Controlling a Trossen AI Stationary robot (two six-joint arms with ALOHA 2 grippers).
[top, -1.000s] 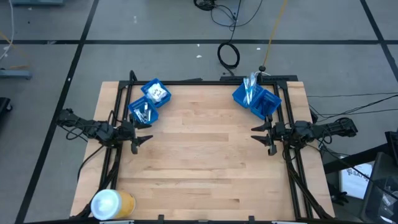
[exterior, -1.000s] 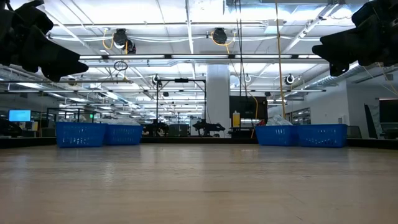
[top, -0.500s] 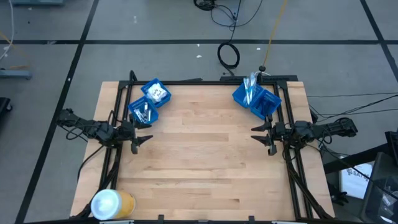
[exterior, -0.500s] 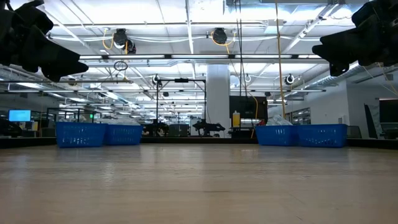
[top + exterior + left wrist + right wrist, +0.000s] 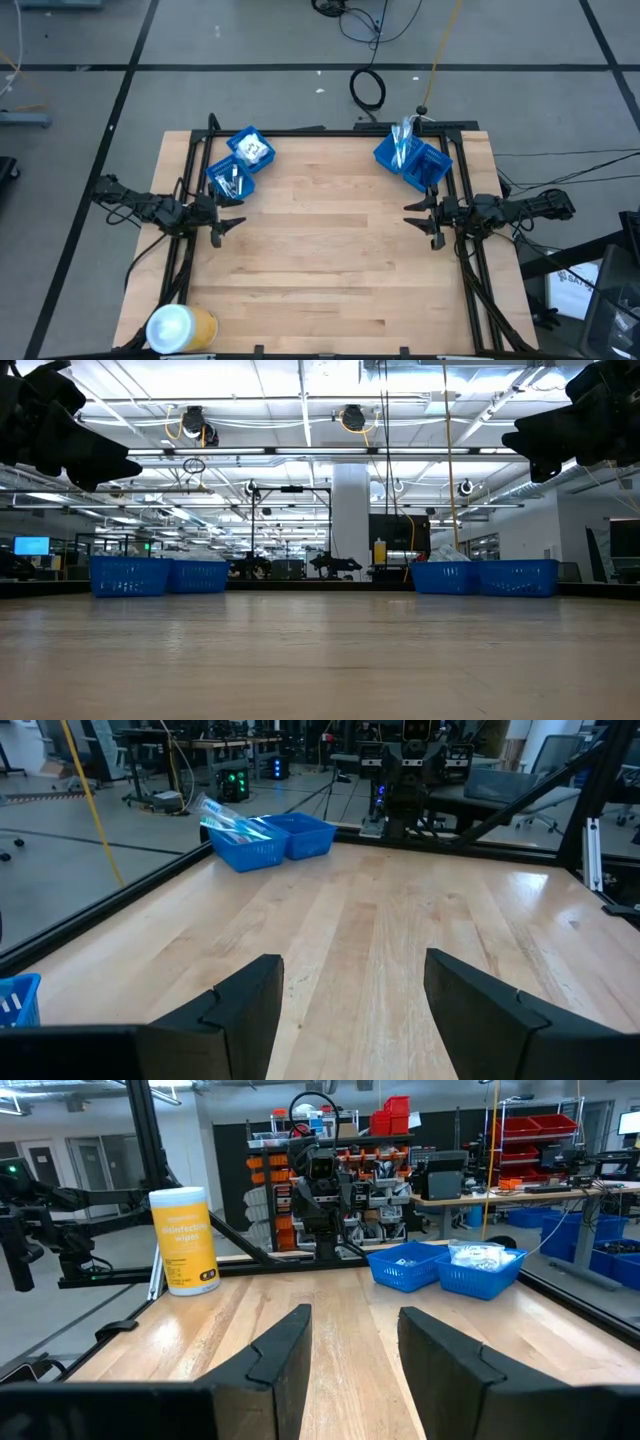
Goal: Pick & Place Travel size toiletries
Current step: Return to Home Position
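Note:
The travel size toiletries lie in blue bins at the table's far side. A far left bin (image 5: 250,148) holds white packets (image 5: 480,1256), and the bin beside it (image 5: 230,181) holds thin pale items. On the far right, long clear-wrapped items (image 5: 224,815) stick up out of one bin (image 5: 398,150), next to another bin (image 5: 430,167). My left gripper (image 5: 228,222) hovers open at the table's left edge, and my right gripper (image 5: 418,215) hovers open at the right edge. Both point level across the table at each other, with nothing between their fingers (image 5: 350,970) (image 5: 355,1320).
A yellow-and-white wipes canister (image 5: 180,326) stands at the near left corner. A black frame (image 5: 330,131) runs along the table's far edge and down both sides. The wooden tabletop (image 5: 330,260) between the two grippers is bare.

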